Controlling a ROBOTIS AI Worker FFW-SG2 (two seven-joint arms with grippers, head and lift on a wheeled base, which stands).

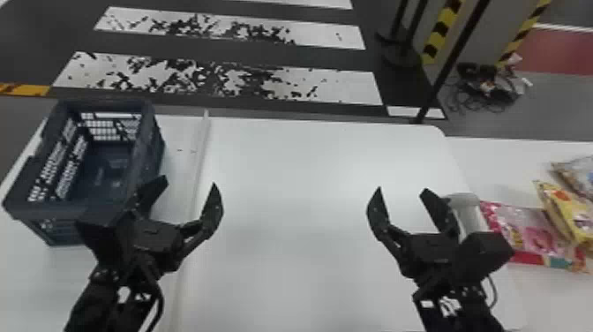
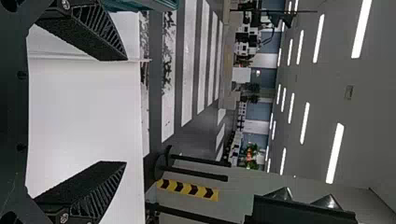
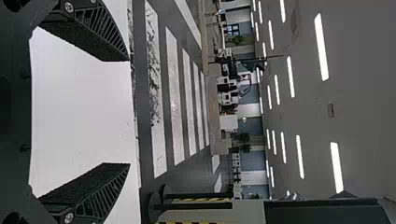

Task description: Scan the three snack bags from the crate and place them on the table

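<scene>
1. Nearest me, the left gripper hangs with its fingers spread, and the right gripper gapes too, both over the white table
2. Just beside the right one I see a white cylinder, partly hidden
3. Past that, on the robot's right, lies the pink snack bag, with the yellow snack bag right by it
4. The brownish snack bag lies farther back
5. Over on the left stands the dark blue crate
6. Beyond the table, crosswalk stripes cross the floor
</scene>
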